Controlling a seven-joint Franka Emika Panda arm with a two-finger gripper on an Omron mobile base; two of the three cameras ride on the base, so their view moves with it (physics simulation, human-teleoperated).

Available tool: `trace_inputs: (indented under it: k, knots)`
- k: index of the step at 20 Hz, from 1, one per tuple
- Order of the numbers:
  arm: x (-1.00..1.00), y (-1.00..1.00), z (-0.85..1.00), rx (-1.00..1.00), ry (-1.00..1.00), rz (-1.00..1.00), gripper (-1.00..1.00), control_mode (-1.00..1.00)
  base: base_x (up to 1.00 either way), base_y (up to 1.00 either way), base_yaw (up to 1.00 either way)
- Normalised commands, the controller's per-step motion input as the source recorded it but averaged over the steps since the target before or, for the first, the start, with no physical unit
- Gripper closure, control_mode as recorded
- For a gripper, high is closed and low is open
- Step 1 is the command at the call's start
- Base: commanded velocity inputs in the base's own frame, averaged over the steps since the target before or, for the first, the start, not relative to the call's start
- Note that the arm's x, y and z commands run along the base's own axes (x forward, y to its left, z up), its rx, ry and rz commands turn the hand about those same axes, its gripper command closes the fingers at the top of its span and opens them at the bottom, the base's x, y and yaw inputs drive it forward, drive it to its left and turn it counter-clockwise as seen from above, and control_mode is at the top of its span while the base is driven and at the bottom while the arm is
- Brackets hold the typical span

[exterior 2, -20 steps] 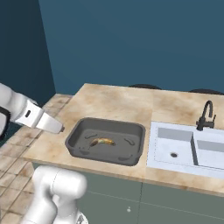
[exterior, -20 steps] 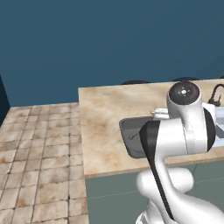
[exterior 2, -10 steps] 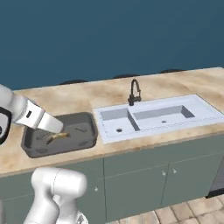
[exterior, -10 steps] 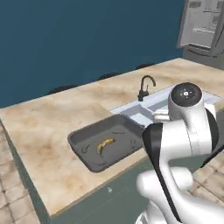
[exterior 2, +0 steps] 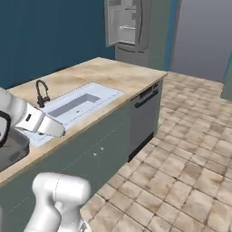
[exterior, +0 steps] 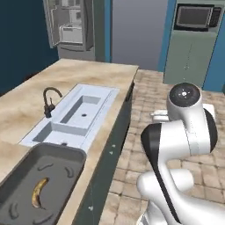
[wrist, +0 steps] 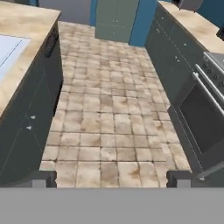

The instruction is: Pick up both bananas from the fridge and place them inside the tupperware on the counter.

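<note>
Kitchen w/ tan tile floor [wrist: 109,131]. Gripper [wrist: 111,178] spread wide, empty, aimed down the aisle over the tiles. Counter [exterior: 26,96] beside it carries sink [exterior: 74,116] and tupperware [exterior: 66,156], one banana [exterior: 38,198] inside. Fridge [exterior 2: 131,29] at far end, door open.

You're looking at a home kitchen: a stone worktop [exterior: 92,72] on grey-green cabinets carries an inset sink [exterior: 74,116] with a dark tap [exterior: 49,101]. An open fridge [exterior: 70,26] stands at its far end, a microwave [exterior: 195,16] sits in a teal cabinet, an oven [wrist: 203,116] faces the tiled floor [wrist: 113,118].
</note>
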Motion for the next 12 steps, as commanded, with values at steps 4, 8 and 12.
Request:
trace_inputs:
  k: [4,8,12]
  knots:
    - [0.00,0.00,0.00,0.00,0.00,0.00,-1.00,1.00,0.36,-0.99,-0.64]
    - [0.00,0.00,0.00,0.00,0.00,0.00,-1.00,1.00,0.58,-0.98,-0.24]
    - [0.00,0.00,0.00,0.00,0.00,0.00,-1.00,1.00,0.92,-0.73,-0.02]
